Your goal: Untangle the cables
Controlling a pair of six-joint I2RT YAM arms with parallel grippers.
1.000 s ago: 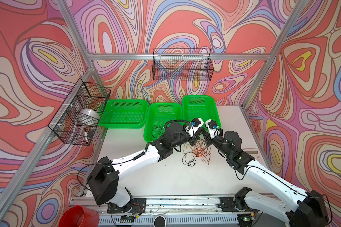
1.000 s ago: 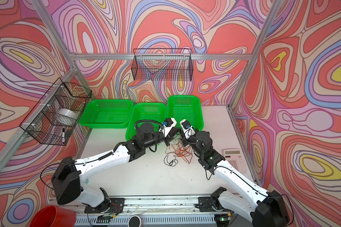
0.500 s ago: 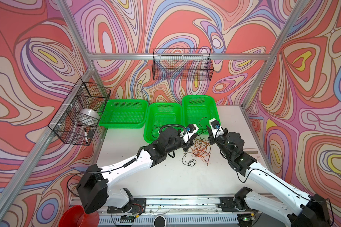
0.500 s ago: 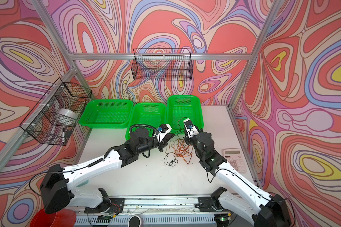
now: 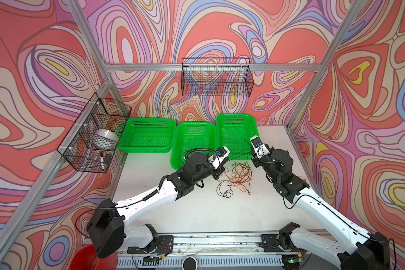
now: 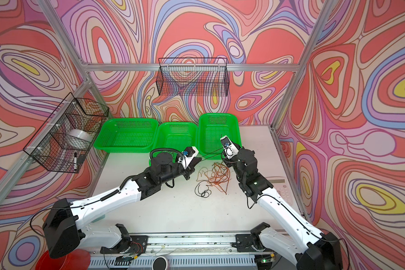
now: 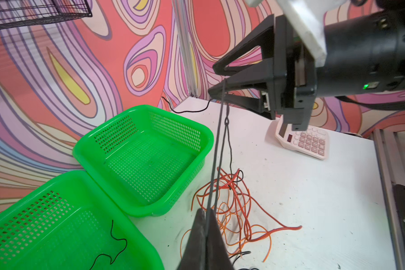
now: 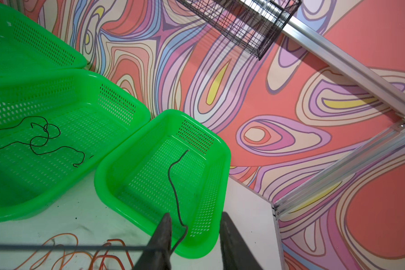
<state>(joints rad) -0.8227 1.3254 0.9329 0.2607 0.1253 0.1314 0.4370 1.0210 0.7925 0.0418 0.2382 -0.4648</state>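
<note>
Left gripper is clamped shut on a thin black cable, just off the near right corner of the middle green perforated plastic basket. From that grip the cable runs taut and clear of the white surface, heading right of the basket to the right gripper. The right gripper's jaws stand apart. The cable looks hooked round one finger rather than pinched, and its free end trails over the next green basket on the right.

A second black strand, with a small knot in it, drops from that finger into the loose heap of thin red and orange-brown cables. The heap lies on the surface right of the middle basket and nearer the robot. A few black loops lie at the heap's near edge.

A length of black wire lies inside the middle basket; I cannot tell whether it belongs to the same cable.

As I judge it, the job is partly done. The black cable is stretched out and mostly lifted away, but the knotted strand and the loops suggest it has not come free of the heap. The red and orange-brown cables overlap in many loops, so they have not yet been separated from each other.
</note>
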